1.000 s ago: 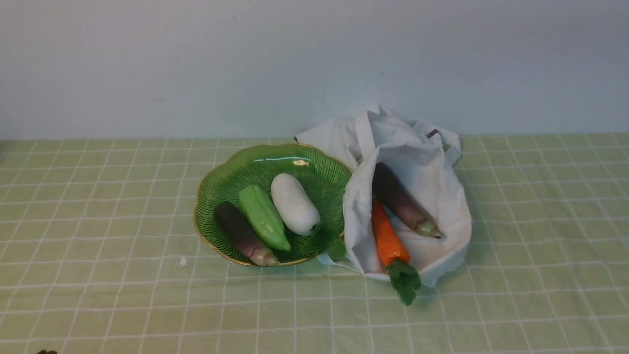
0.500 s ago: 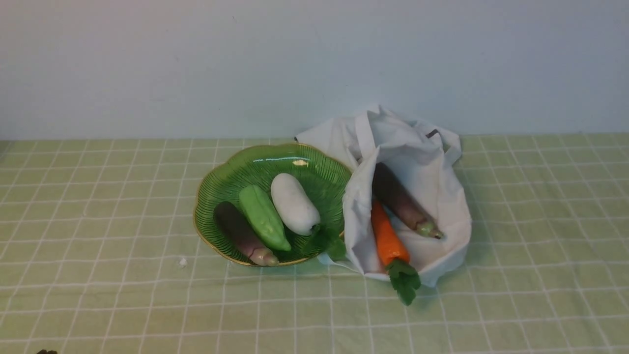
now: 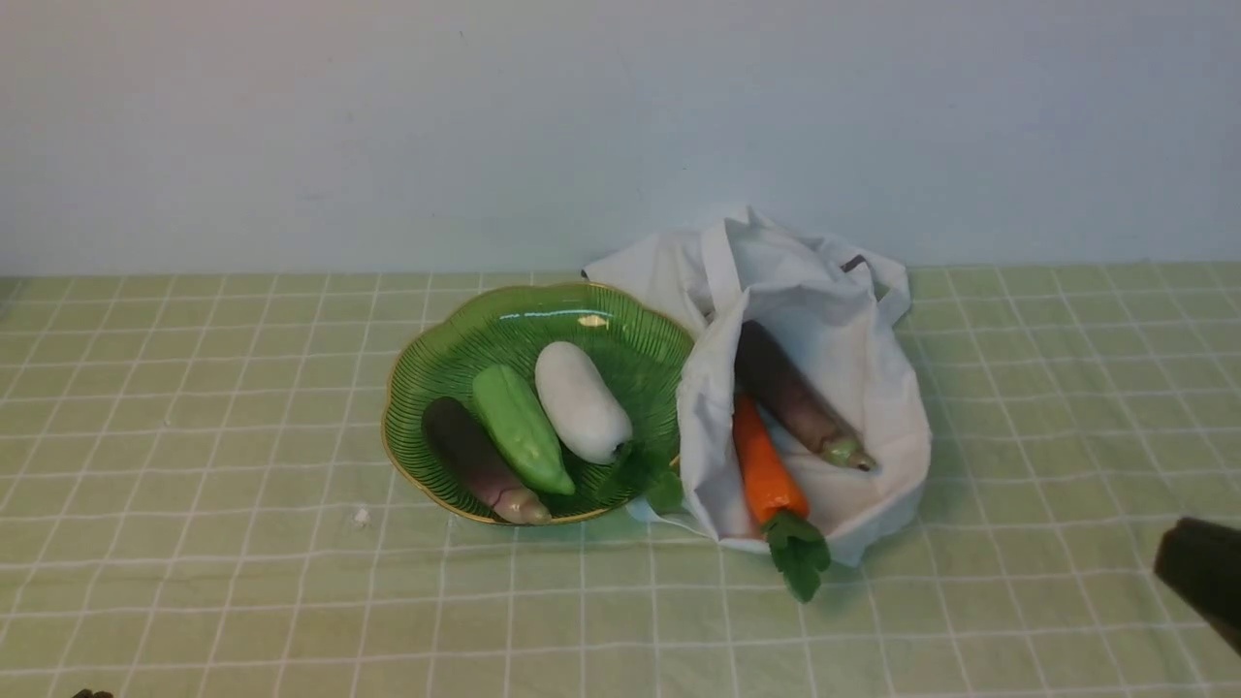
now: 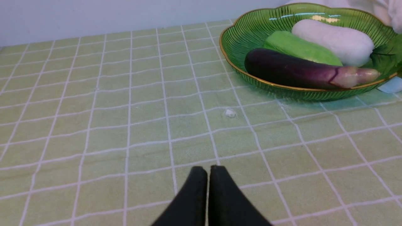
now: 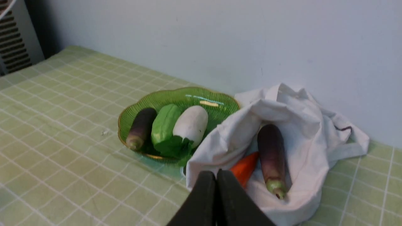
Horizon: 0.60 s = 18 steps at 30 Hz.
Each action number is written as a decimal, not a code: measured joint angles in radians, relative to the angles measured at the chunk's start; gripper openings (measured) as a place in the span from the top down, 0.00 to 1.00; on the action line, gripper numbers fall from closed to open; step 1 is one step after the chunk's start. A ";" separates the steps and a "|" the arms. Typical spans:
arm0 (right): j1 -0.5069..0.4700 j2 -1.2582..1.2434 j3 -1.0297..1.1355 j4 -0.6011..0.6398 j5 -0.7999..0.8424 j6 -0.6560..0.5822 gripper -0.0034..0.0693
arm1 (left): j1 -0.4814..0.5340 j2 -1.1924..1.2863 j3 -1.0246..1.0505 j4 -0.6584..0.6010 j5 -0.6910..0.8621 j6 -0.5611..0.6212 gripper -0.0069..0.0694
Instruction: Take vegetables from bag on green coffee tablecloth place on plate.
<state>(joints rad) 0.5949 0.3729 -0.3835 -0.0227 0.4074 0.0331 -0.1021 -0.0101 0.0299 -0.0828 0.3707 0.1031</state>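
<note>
Plate [image 3: 543,308] and bag [image 3: 853,320] sit on the green coffee tablecloth [image 3: 194,436] that covers the worktop. The bag lies against the plate's 3 o'clock rim.

Three pieces lie side by side in the plate:
- a purple eggplant [image 3: 475,460] toward 7 o'clock
- a light green vegetable [image 3: 521,428] in the middle
- a white radish [image 3: 580,400] toward 3 o'clock, its dark leaves draped over the rim near 5 o'clock

The bag's mouth gapes toward 6 o'clock. Inside lie a second eggplant [image 3: 790,397] and, just beside it at its 8 o'clock, the carrot [image 3: 766,470]. The carrot's green leaves [image 3: 800,560] poke past the hem onto the cloth.

The left fingers [image 4: 196,188] are pressed together above bare cloth, well apart from the plate toward its 8 o'clock. The right fingers [image 5: 205,194] are also pressed together and empty. They are off the bag's 4 o'clock side, aimed at its mouth.
</note>
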 joint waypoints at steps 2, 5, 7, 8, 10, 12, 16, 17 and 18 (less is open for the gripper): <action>0.000 0.000 0.022 0.000 0.019 0.000 0.97 | 0.000 0.000 0.000 0.000 0.000 0.000 0.92; 0.000 0.000 0.030 0.000 0.056 -0.001 0.97 | 0.000 0.000 0.000 0.000 0.000 0.000 0.92; 0.000 0.000 0.030 0.000 0.083 -0.001 0.97 | 0.000 0.000 0.000 0.000 0.000 0.000 0.92; 0.000 0.000 0.031 0.000 0.097 -0.001 0.97 | 0.000 0.000 0.000 0.000 0.000 0.000 0.92; 0.000 0.000 0.031 0.000 0.117 -0.001 0.97 | 0.000 0.000 0.000 0.000 0.000 0.000 0.92; 0.000 -0.002 0.032 -0.001 0.131 -0.001 0.97 | 0.000 0.000 0.000 0.000 0.000 0.000 0.92; 0.000 -0.043 0.061 -0.003 0.127 -0.002 0.97 | 0.000 0.000 0.000 0.000 0.000 0.000 0.92; -0.002 -0.064 0.079 -0.003 0.118 -0.003 0.97 | 0.000 0.000 0.000 0.000 0.000 0.000 0.92; -0.003 -0.073 0.083 -0.003 0.115 -0.003 0.97 | 0.000 0.000 0.000 0.000 0.000 0.000 0.92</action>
<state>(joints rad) 0.5914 0.2995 -0.3003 -0.0260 0.5221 0.0303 -0.1021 -0.0101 0.0299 -0.0828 0.3707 0.1031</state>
